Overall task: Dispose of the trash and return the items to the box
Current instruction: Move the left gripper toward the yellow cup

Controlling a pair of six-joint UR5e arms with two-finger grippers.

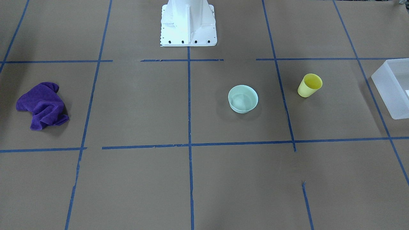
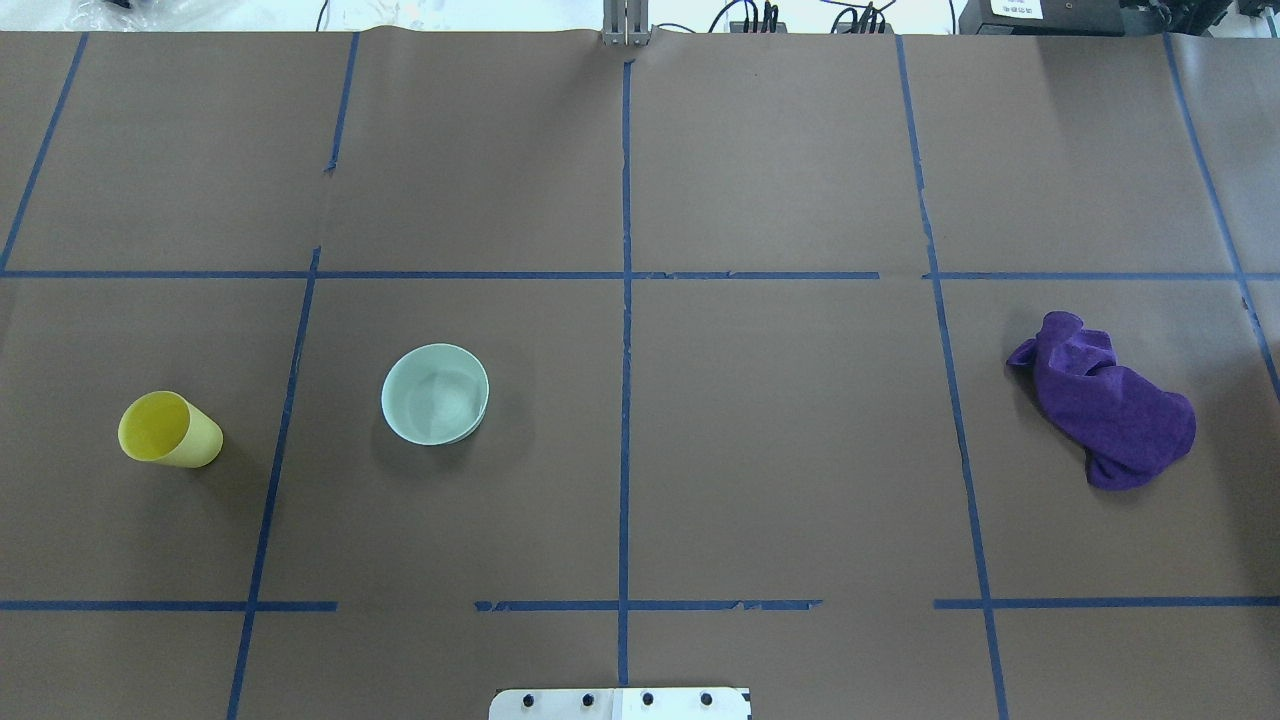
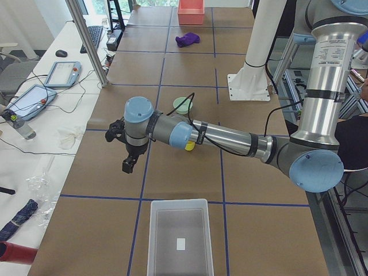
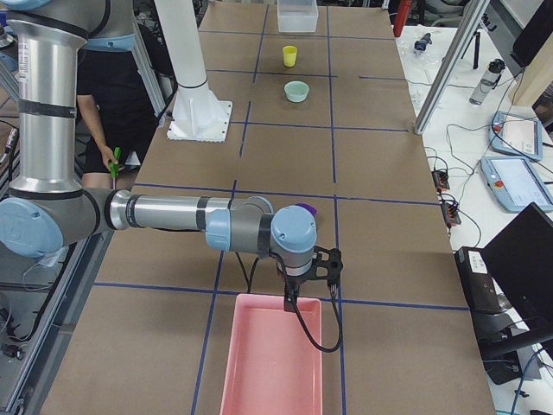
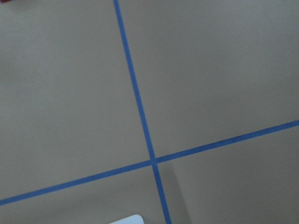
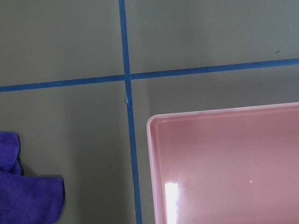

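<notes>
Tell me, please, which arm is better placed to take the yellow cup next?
Left, probably. The left gripper hangs near the yellow cup and the box; the right gripper is by the pink tray at the far end.

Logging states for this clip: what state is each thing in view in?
yellow cup: upright, empty.
mint bowl: upright, empty.
purple cloth: crumpled.
translucent box: open-topped, holds neither item.
pink bin: empty.
left gripper: open.
right gripper: open.

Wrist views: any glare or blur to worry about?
Right wrist view: sharp, with one bright glare patch on the floor of the pink tray, near the bottom edge. Left wrist view: looks slightly soft, blue tape edges fuzzy, no glare, faint shadow beside the tape.
</notes>
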